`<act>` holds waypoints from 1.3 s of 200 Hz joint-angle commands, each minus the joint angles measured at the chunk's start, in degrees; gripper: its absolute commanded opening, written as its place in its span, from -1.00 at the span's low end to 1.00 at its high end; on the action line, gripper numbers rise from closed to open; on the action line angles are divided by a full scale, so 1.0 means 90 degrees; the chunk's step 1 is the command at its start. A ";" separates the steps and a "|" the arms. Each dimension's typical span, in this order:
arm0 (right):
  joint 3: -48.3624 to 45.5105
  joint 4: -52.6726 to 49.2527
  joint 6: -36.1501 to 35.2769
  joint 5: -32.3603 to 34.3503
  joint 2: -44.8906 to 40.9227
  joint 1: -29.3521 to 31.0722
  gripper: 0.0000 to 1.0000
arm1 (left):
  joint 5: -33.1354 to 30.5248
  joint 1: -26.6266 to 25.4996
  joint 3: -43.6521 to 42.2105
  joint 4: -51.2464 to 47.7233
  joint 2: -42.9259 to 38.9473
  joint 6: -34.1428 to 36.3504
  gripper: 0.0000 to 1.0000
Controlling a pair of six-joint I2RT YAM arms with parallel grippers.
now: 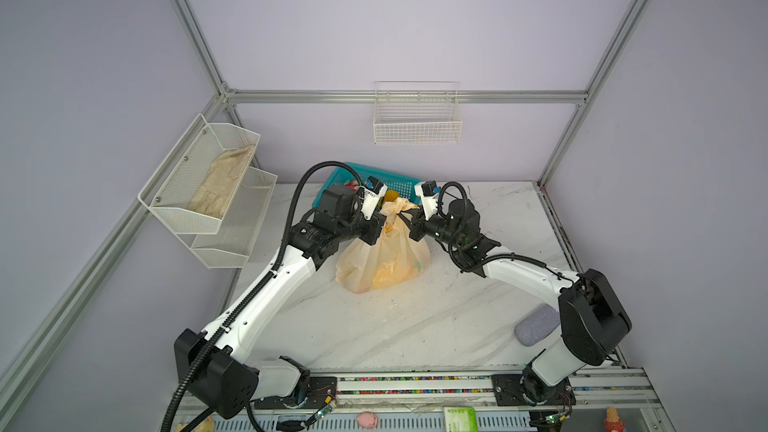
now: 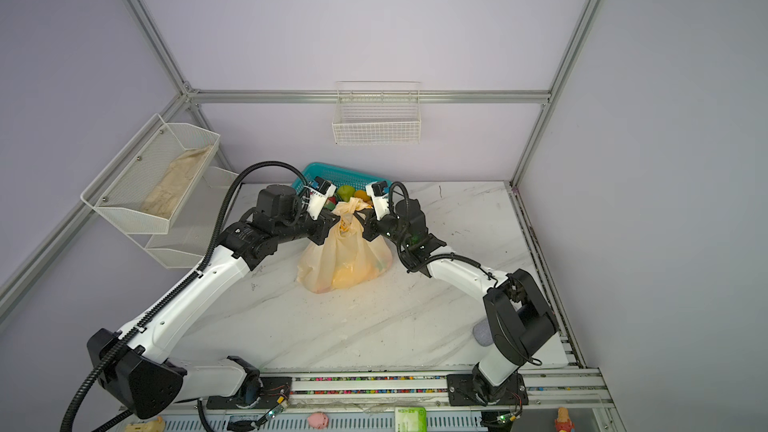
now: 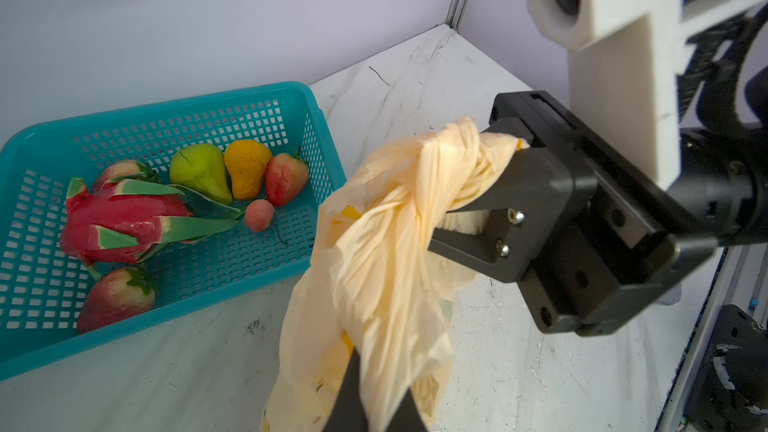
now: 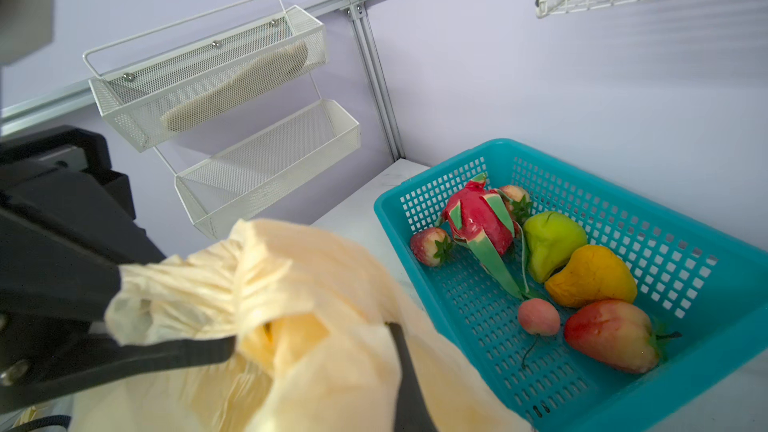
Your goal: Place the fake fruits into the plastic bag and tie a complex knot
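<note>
Knot [image 1: 397, 205] is lying crosswise between grippers: left gripper [image 1: 383, 216] pinching the bag [image 1: 386, 261] at nine o'clock, right gripper [image 1: 410, 214] pinching at three.

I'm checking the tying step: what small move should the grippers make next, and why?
Probably pull the left gripper and right gripper slightly apart to cinch the knot. Each is shut on the bag just beside the knot, on opposite sides, and the twist between them looks puffy rather than tight.
</note>
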 commanded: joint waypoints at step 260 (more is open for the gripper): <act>-0.0551 0.4127 0.0662 -0.3630 0.0978 -0.1102 -1.00 | 0.0477 -0.0883 -0.3578 0.5228 -0.0777 -0.1615 0.07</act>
